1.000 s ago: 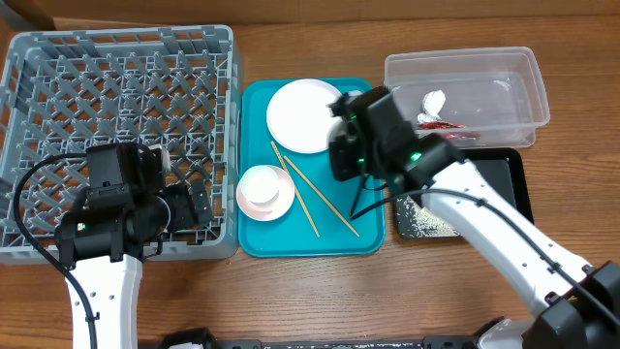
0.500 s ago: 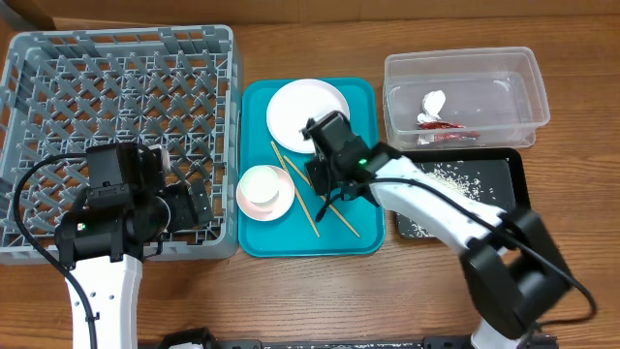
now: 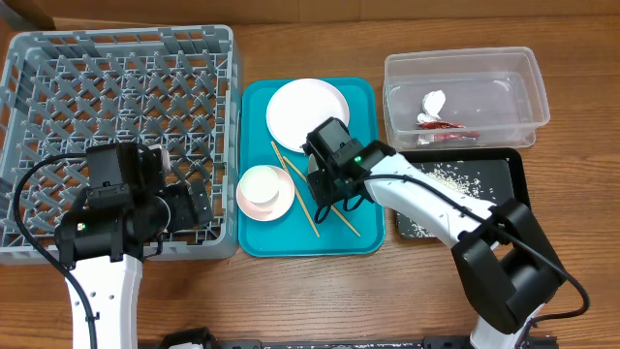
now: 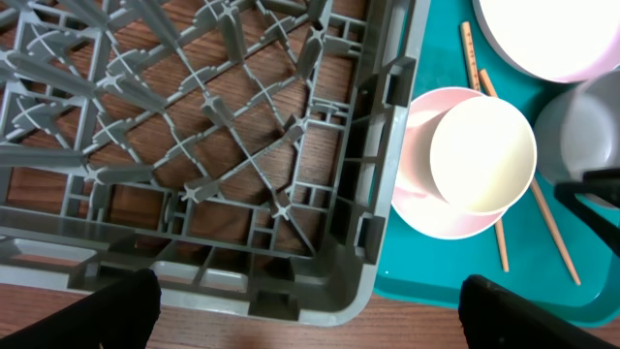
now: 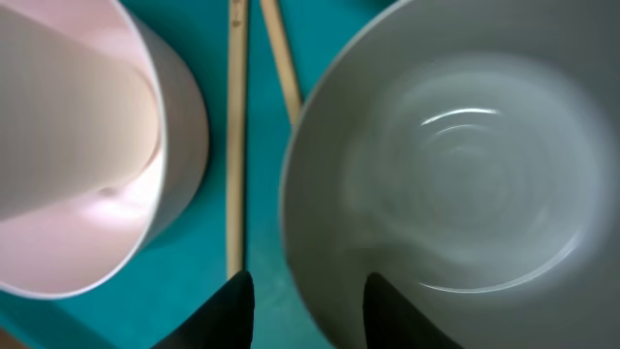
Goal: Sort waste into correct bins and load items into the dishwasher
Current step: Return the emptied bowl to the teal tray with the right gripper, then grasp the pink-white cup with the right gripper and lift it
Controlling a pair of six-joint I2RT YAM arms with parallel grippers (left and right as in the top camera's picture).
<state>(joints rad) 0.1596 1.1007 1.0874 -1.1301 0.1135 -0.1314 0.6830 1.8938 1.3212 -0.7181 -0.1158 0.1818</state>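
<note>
My right gripper (image 3: 329,181) is low over the teal tray, and its fingers (image 5: 305,310) straddle the rim of the pale grey-green bowl (image 5: 465,184), partly open. From overhead the arm hides the bowl. To its left, the small white cup (image 3: 262,184) sits inside the pinkish-white bowl (image 3: 281,202). Two chopsticks (image 3: 300,208) lie between the bowls. The white plate (image 3: 307,114) is at the tray's far end. My left gripper (image 4: 310,325) is open and empty over the near right corner of the grey rack (image 3: 116,68).
The clear tub (image 3: 465,60) at the back right holds the red-and-white wrapper (image 3: 436,121). The black tray (image 3: 509,174) in front of it has rice grains (image 3: 421,221) scattered in it. The teal tray (image 3: 360,97) lies between the rack and the bins.
My right arm came down over the teal tray, beside the pinkish-white bowl. Rice on the black tray is uncovered. The left arm has not moved.
</note>
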